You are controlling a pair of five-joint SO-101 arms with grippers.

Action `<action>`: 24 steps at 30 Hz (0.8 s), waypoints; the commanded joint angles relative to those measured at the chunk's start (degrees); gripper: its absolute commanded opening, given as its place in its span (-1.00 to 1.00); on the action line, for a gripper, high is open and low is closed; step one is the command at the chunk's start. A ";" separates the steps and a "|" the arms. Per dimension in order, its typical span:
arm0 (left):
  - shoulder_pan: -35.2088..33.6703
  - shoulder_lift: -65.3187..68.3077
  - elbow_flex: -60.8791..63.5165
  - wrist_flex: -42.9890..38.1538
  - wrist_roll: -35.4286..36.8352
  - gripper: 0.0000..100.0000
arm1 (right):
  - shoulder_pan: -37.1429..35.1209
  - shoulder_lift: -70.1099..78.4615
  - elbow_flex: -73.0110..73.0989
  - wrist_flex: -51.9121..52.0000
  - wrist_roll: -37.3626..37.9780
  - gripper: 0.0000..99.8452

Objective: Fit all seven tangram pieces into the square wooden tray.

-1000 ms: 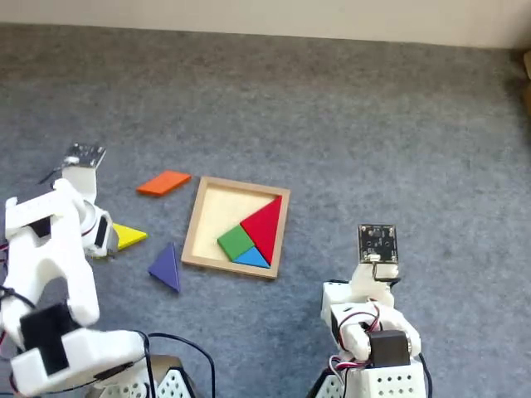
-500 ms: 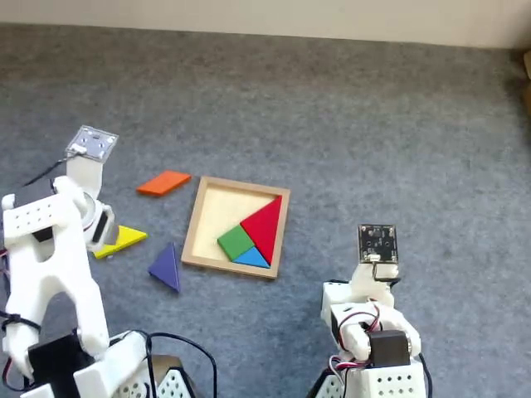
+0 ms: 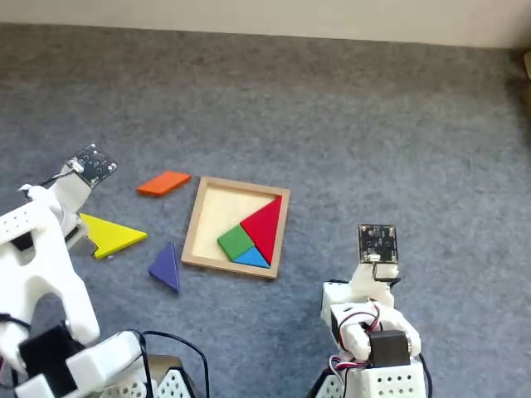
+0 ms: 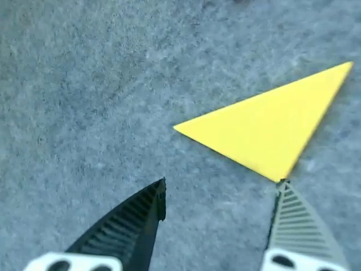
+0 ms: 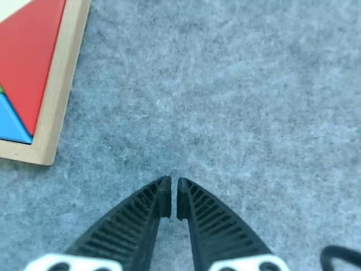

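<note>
All told, counted three pieces seated in the wooden tray (image 3: 199, 217): red triangle (image 3: 265, 225), green square (image 3: 236, 241), blue triangle (image 3: 251, 258). Found yellow triangle (image 3: 109, 235), orange parallelogram (image 3: 163, 182) and purple triangle (image 3: 167, 266) loose on the carpet (image 3: 373, 124) beside it. Saw left gripper (image 4: 222, 182) spread wide, one tip by the yellow triangle's corner; right gripper (image 5: 170, 182) pressed together over carpet near the tray.

Square wooden tray (image 3: 202, 217) holds red triangle (image 3: 265, 224), green square (image 3: 236, 241), blue triangle (image 3: 251, 258).
Yellow triangle (image 4: 271, 132) lies flat just ahead of left fingers (image 4: 135, 220); orange parallelogram (image 3: 163, 182), purple triangle (image 3: 167, 267) farther off.
</note>
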 commanded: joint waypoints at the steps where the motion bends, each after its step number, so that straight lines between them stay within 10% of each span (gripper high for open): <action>1: -0.84 8.75 -3.21 -4.75 -1.49 -0.40 | 0.75 -1.27 7.78 0.40 -0.35 -0.93; 8: 0.92 16.75 -5.76 -4.66 0.62 -0.40 | 0.75 -1.27 7.78 0.40 -0.35 -0.93; 24: 18.68 15.25 -8.48 2.20 35.43 -0.40 | 0.75 -1.27 7.78 0.40 -0.35 -0.93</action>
